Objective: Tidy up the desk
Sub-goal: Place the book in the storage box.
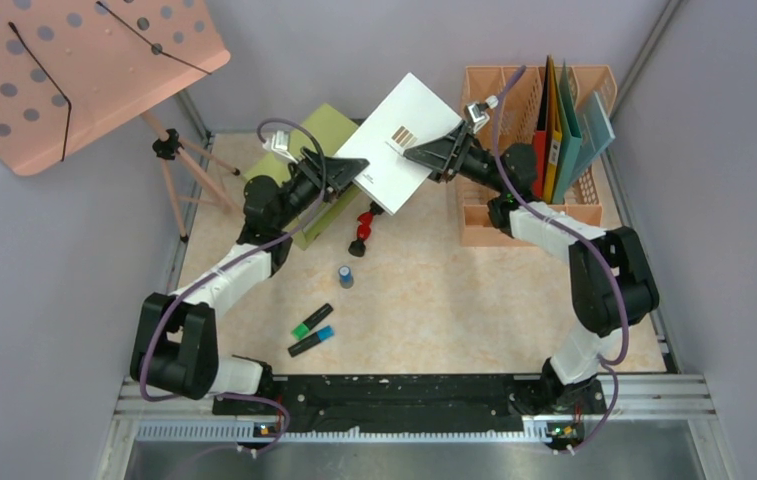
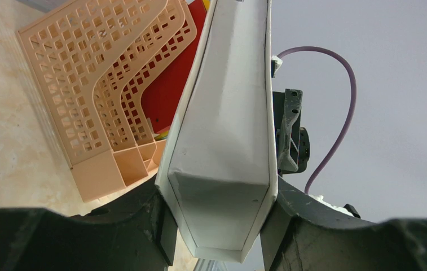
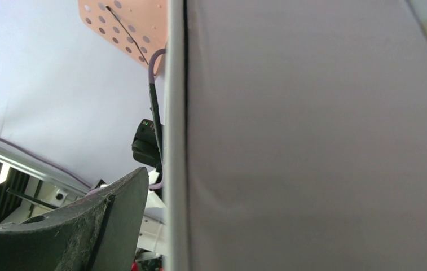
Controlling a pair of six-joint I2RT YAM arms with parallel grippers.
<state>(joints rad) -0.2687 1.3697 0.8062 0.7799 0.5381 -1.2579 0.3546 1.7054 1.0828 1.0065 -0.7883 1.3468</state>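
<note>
- Left arm reaches up and forward from its base, elbow bent and forearm angled toward the back centre. The left gripper [image 1: 349, 172] is raised off the desk [image 1: 454, 300].
- Left wrist view: both dark fingers [image 2: 143, 226] press the two sides of the white box [image 2: 222, 141] at its near end. The grip is firm, jaws about half apart.
- Right arm folds up along the right side, with the forearm pointing back-left. The right gripper [image 1: 432, 153] is at the box's right edge, touching it.
- Right wrist view: one finger [image 3: 87, 226] is just beside the box face [image 3: 312, 141] and the other finger is hidden. Can't tell if it is clamped or loose.
- White box [image 1: 399, 140] is held in the air, tilted, between the two grippers, over the back middle of the desk.
- Green cabinet [image 1: 324, 120] is behind and under the left gripper.
- Peach file rack [image 1: 484, 225] sits at back right with upright folders [image 1: 554, 120] in it.
- Lying on the desk: a red tool [image 1: 362, 228], a small blue-capped bottle [image 1: 346, 275], a green marker [image 1: 312, 322] and a blue marker [image 1: 311, 341].
- Peach perforated board [image 1: 74, 60] is at top left, on a stand.
</note>
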